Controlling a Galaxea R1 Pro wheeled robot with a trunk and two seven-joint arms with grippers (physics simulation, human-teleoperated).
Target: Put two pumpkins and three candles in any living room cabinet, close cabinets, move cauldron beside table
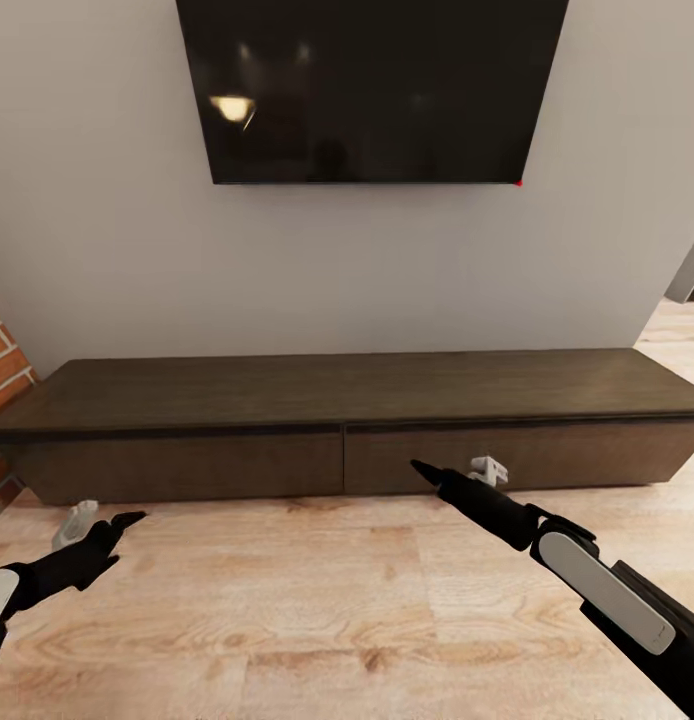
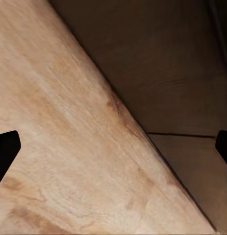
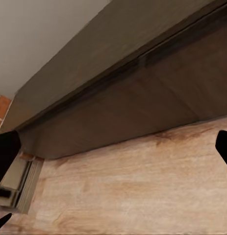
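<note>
Head view: low dark-brown cabinet [image 1: 347, 410] across mid-frame against the wall, both drawer fronts flush and shut, no handles. Likely stiff, heavy wood with nothing to hook; probably best taken at the top lip or the seam between the fronts at center. Left hand [image 1: 117, 525] lower left, right hand [image 1: 427, 472] just short of the right drawer front, both released with tips spread wide in the wrist views, holding nothing. Small pale parts mounted on each wrist, too unclear to name. TV [image 1: 372, 85] at top, brick [image 1: 2, 360] at left edge.
</note>
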